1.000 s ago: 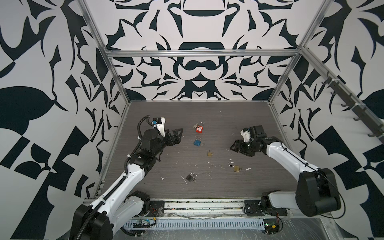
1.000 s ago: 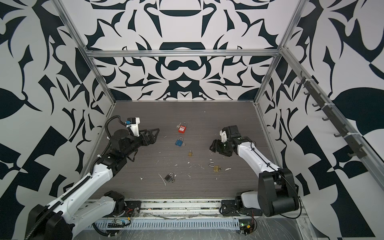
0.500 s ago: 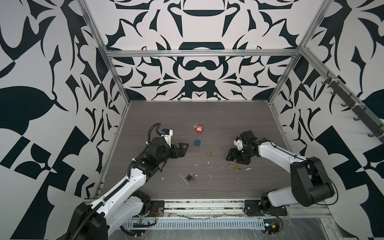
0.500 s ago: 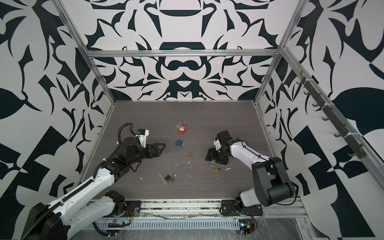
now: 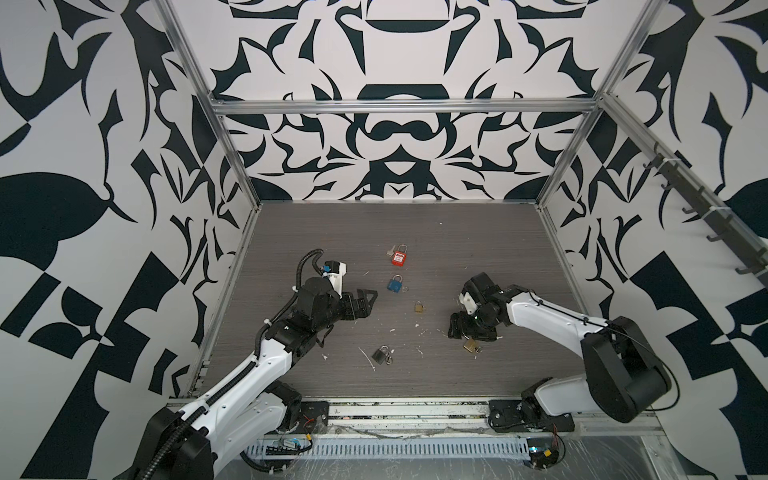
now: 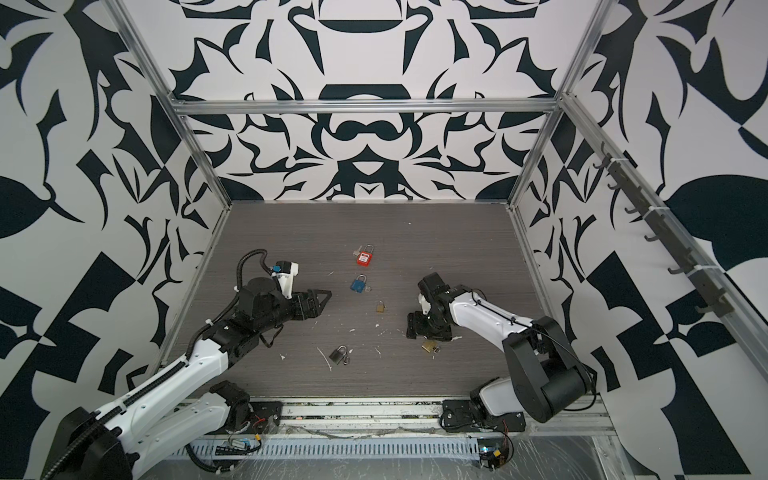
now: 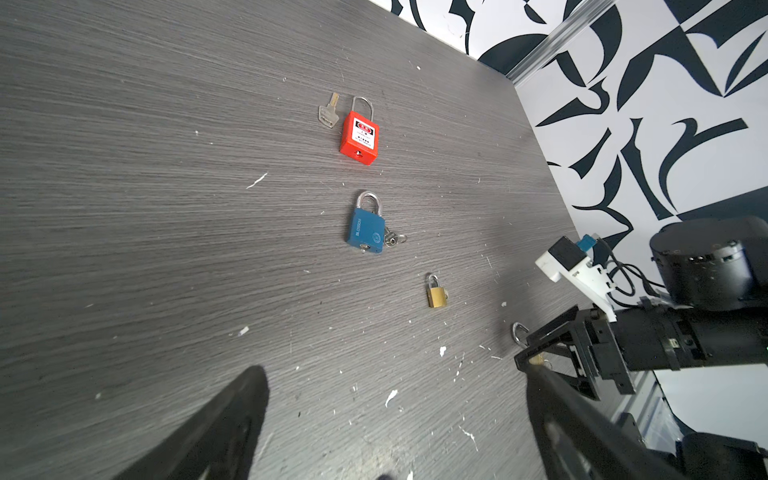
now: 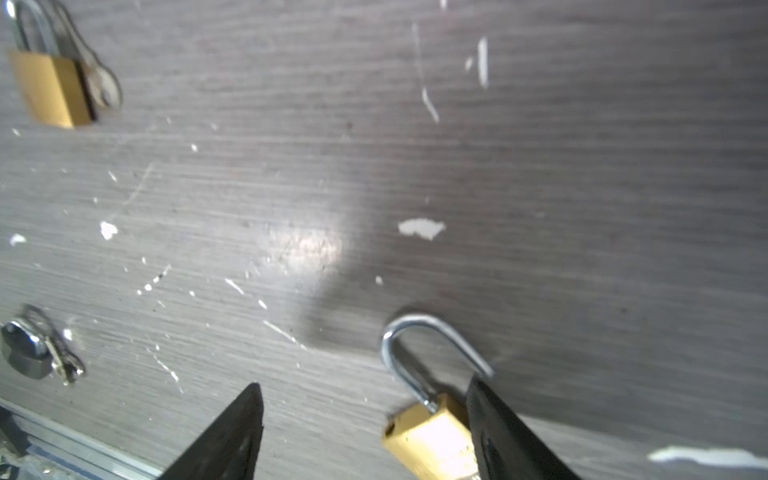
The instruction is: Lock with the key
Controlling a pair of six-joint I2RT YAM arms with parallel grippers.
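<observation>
Both arms have swung in toward the middle of the grey wood-grain tabletop (image 5: 478,241) since a second ago, and the right gripper (image 5: 471,332) has dropped low over the open brass padlock (image 5: 470,345). Its jaws stand apart, wider than before, and clamp nothing. In the right wrist view the padlock lies flat between the black fingers (image 8: 498,432), against one of them, with its steel shackle (image 8: 419,320) swung free at one end. Whether a key sits in it cannot be told. The left gripper (image 5: 370,305) hovers spread wide and empty, pointing toward the blue padlock (image 5: 395,284), near it but apart. Farther back lies a red padlock (image 5: 399,259) with a loose silver key (image 5: 389,250) just beside it. A small brass padlock (image 5: 419,307) and a dark grey padlock (image 5: 379,354) lie between the arms.
</observation>
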